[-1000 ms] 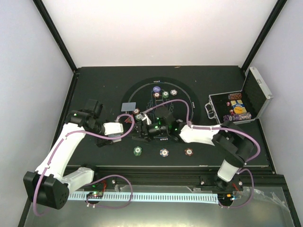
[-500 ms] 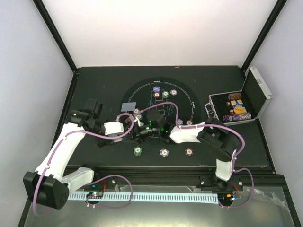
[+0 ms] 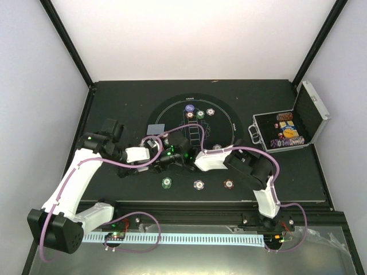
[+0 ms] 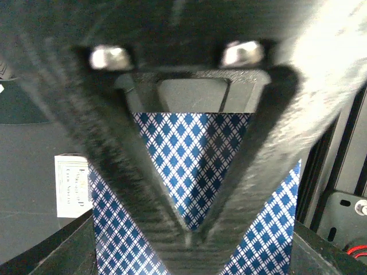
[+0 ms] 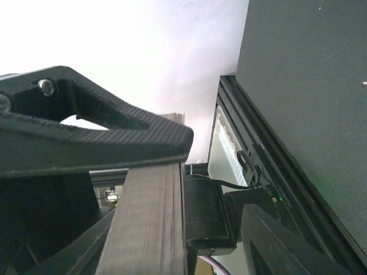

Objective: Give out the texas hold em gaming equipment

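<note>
My left gripper (image 3: 157, 152) hovers over the left edge of the black mat (image 3: 223, 123), shut on a deck of blue diamond-backed playing cards (image 4: 189, 143); a finger of my right gripper makes a V over the pattern. My right gripper (image 3: 172, 153) has reached in from the right and stands open around that deck, seen edge-on as a grey stack (image 5: 152, 223) right under a finger (image 5: 114, 137) of the left gripper. A finger of the right gripper stands apart from the stack. One card (image 3: 155, 129) lies face down on the mat. Four chips (image 3: 200, 113) sit at the mat's far side, three more (image 3: 199, 184) along the near side.
The silver case (image 3: 289, 129) stands open at the right with chips and cards inside. A small white printed card (image 4: 71, 183) lies on the table below the left gripper. The table's front rail (image 5: 275, 172) runs some way from the right gripper.
The right arm has swung left across the mat until its gripper meets the deck, and its jaws have narrowed. The left arm has held still with the deck.
</note>
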Controlling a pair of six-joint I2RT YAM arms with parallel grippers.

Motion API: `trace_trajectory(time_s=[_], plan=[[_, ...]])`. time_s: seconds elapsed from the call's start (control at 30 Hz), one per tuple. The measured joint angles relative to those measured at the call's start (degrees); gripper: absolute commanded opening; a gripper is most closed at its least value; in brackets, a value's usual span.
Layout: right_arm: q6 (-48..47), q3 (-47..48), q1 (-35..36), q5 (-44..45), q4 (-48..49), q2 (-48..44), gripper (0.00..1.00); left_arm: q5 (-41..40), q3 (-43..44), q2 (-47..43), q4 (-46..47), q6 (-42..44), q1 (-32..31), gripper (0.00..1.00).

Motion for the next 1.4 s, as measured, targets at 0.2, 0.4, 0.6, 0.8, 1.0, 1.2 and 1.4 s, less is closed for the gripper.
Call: trace_trajectory(time_s=[0.2,0.4,0.6,0.8,1.0,1.2,1.4], plan=[[2.1,0.8,0.0,-0.5,3.5,2.2,0.49,-0.2,0.0,-0.1,-0.6,0.3,0.0,0.02],[2.8,-1.8,-0.5,-0.4,7.5,1.8,0.44,0.1,0.0,-0.1,-0.7,0.5,-0.2,0.02],[-0.8,-4.7,-2.1,-0.3,4.7,-1.9,0.42,0.2,0.0,-0.2,-0.7,0.6,-0.2,0.01],[-4.4,-5.0,-2.8,-0.2,-0.6,-4.3,0.42,0.2,-0.3,-0.3,-0.7,0.6,-0.2,0.02],[-7.3,-5.0,-3.1,-0.2,-6.5,-6.5,0.39,-0.4,-1.0,-0.3,-0.6,0.6,-0.2,0.02],[-10.7,-4.9,-3.4,0.1,-13.7,-9.3,0.39,-0.9,-1.7,-0.4,-0.2,0.7,-0.2,0.02],[-11.7,-4.9,-3.4,0.2,-16.4,-10.8,0.17,-1.1,-2.2,-0.7,0.2,0.7,-0.2,0.01]])
